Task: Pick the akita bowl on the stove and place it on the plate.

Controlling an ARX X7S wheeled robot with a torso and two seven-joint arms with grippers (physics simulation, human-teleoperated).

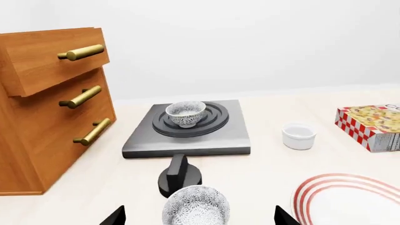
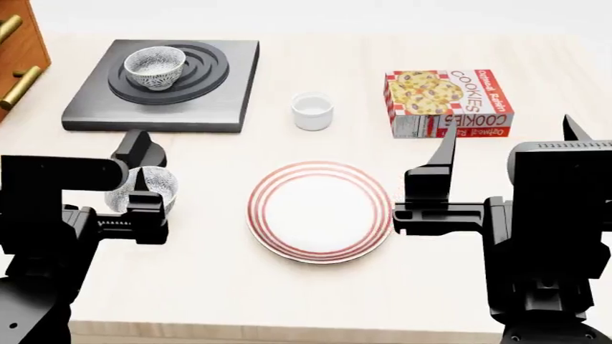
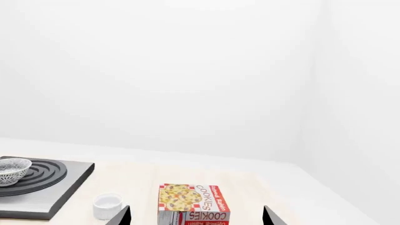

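The akita bowl (image 1: 185,114) (image 2: 154,67), speckled grey-black on white, stands upright on the burner rings of the dark grey stove (image 1: 187,140) (image 2: 163,100). It also shows at the edge of the right wrist view as the akita bowl (image 3: 12,171). The red-ringed white plate (image 2: 320,210) (image 1: 350,199) lies mid-table. My left gripper (image 1: 198,220) (image 2: 115,192) is open, well short of the stove, with a second speckled bowl (image 1: 196,206) (image 2: 143,188) on the table in line between its fingers. My right gripper (image 2: 509,143) (image 3: 196,218) hangs open and empty to the right of the plate.
A black stove knob (image 1: 180,174) (image 2: 139,150) sits between the second bowl and the stove. A white cup (image 2: 313,111) and a cookies box (image 2: 448,102) lie behind the plate. A wooden drawer cabinet (image 1: 50,103) with brass handles stands left of the stove.
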